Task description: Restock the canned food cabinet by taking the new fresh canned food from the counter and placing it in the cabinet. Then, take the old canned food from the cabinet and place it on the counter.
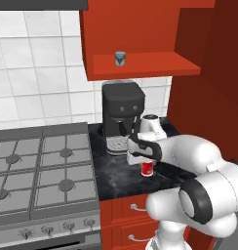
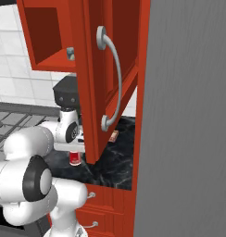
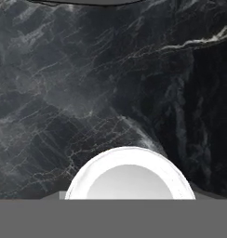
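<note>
White arm segments fill the lower right of your left base view, reaching forward so the gripper [image 1: 147, 158] hangs straight above the new fresh canned food [image 1: 148, 168]. That red can stands upright on the counter [image 1: 116, 178], in front of a black coffee machine [image 1: 122, 114]. You cannot tell whether the jaws touch it. Above, the old canned food [image 1: 120, 58] stands on the cabinet [image 1: 140, 66] shelf. A grey stove [image 1: 40, 168] lies to the left.

From your right base view, an open cabinet door [image 2: 108, 78] is just to the right of the red can [image 2: 75, 158] on the marble.

Through your hand view, the can's silvery top [image 3: 130, 179] sits close at the bottom, over dark veined stone.
</note>
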